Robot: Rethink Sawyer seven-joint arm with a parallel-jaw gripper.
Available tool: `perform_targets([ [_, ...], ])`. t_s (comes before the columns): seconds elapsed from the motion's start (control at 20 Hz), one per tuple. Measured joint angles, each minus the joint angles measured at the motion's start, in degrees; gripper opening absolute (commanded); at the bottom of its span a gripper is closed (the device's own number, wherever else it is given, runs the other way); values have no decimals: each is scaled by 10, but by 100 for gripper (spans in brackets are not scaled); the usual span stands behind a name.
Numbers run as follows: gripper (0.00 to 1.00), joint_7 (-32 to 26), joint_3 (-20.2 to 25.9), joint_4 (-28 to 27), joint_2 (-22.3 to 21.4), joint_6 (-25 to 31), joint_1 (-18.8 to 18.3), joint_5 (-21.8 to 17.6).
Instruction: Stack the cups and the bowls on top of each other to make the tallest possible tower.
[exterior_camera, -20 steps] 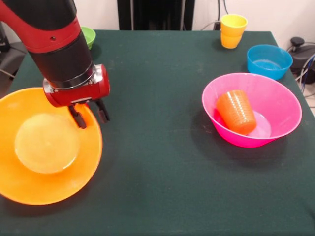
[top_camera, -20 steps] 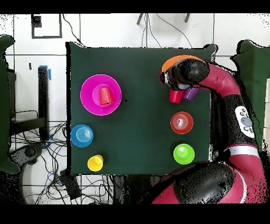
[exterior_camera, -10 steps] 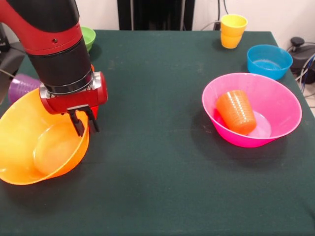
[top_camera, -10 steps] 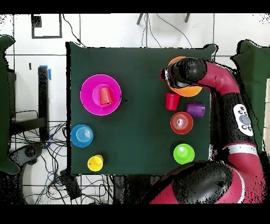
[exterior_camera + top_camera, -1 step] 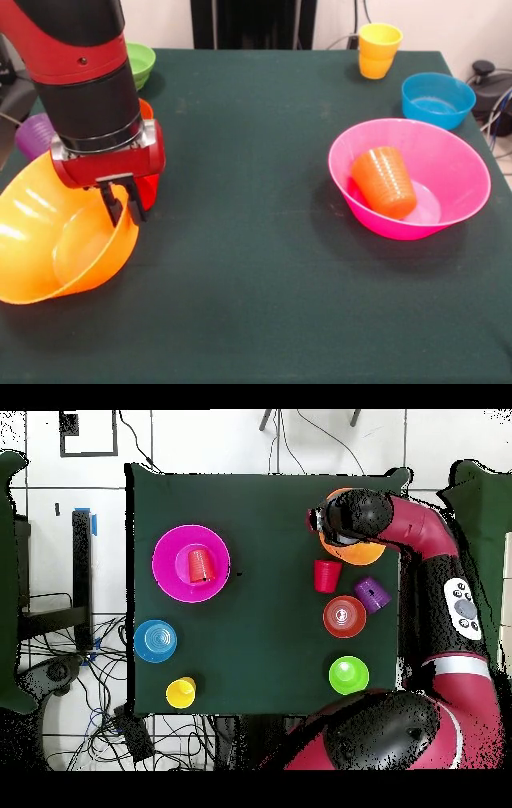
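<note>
At the tabletop's (image 5: 264, 264) edge, the glossy orange bowl (image 5: 56, 240) stands tilted on its side, mouth upward: the hand (image 5: 118, 206) pinches its thin rim, apparently to lift it. Well apart, the smooth pink bowl (image 5: 456, 172) holds a ribbed orange cup (image 5: 386, 181) lying on its side. No tower exists yet.

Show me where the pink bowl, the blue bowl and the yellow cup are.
pink bowl (image 5: 460, 164): front view, inner wall on the right.
blue bowl (image 5: 437, 98): front view, inside.
yellow cup (image 5: 378, 53): front view, side wall.
</note>
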Motion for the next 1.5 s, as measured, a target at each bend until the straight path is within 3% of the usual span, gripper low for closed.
perform_targets([
  [0.3, 0, 0, 0, 4, -23, 1, 1, 14],
  [0.95, 0, 0, -5, 22, -112, 68, 41, 135],
  [1.5, 0, 40, -19, 70, -162, 69, 68, 191],
])
